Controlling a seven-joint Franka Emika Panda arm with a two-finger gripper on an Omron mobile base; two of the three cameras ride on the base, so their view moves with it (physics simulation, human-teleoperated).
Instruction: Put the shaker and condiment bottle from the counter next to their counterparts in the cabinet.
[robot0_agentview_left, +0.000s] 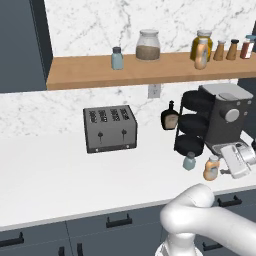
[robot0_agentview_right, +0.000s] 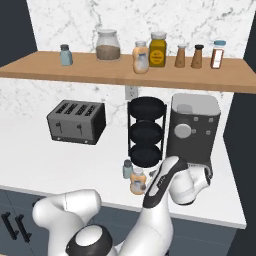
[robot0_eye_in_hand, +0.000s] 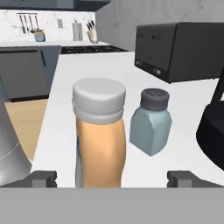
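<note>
Glass jar (robot0_agentview_left: 148, 45) on the cabinet (robot0_agentview_left: 90, 71) shelf holds brown grains. Also on the shelf: counterpart shaker (robot0_agentview_left: 117, 58) left of the jar, counterpart condiment bottle (robot0_agentview_left: 201, 55) right of it in front of a yellow jar (robot0_agentview_right: 158, 49), then spice bottles (robot0_agentview_right: 189, 56) further right.

Three-tier black rack (robot0_agentview_right: 146, 132) on the surface (robot0_agentview_left: 50, 175); contents of its bowls not readable.

Shaker (robot0_eye_in_hand: 151, 120) and condiment bottle (robot0_eye_in_hand: 99, 135) stand upright on the surface near its front edge, in front of the rack, just beside each other but apart. In the left base view the condiment bottle is right of and nearer than the shaker.

Tool (robot0_eye_in_hand: 113, 178) is low at the surface, spread wide, pinching nothing. In the hand view the condiment bottle stands between the fingertips (robot0_eye_in_hand: 42, 178), left of centre; the shaker sits behind it to the right. Contact between pads and bottle: can't tell.

Toaster (robot0_agentview_left: 110, 128) is well to the left, with open surface between it and the bottles. Coffee machine (robot0_agentview_right: 193, 127) is right of the rack, close to the arm. Squat dark bottle (robot0_agentview_left: 170, 118) stands at the wall behind the rack.
</note>
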